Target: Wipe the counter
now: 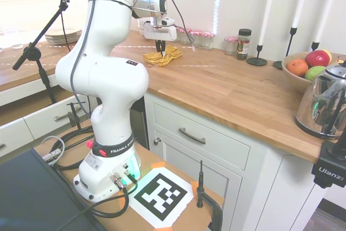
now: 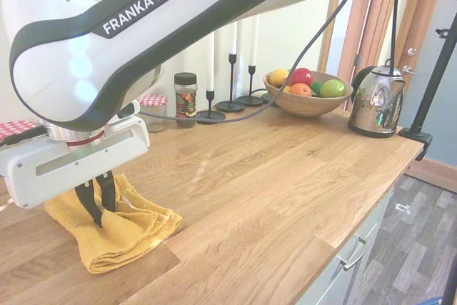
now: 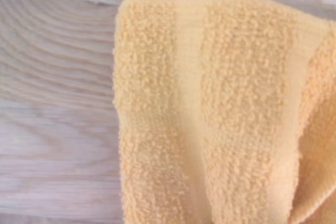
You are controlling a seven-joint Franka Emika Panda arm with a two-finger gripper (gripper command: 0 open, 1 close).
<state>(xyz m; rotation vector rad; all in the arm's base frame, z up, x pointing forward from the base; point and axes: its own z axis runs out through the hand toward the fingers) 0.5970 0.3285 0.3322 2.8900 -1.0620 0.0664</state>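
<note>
The counter [image 2: 285,176] fills the lower half of the second exterior view. The arm reaches down at lower left, its gripper [image 2: 100,208] pointing straight down, fingers narrow and pinching a folded yellow towel [image 2: 125,237] lying on the wood. At upper right, a wooden bowl [image 2: 303,105] holds fruit [image 2: 301,76].

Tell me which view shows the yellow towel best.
The second exterior view: the whole folded yellow towel lies on the counter with the gripper pinching it. The first exterior view shows it small and far; the wrist view shows only part of it, close up.
</note>
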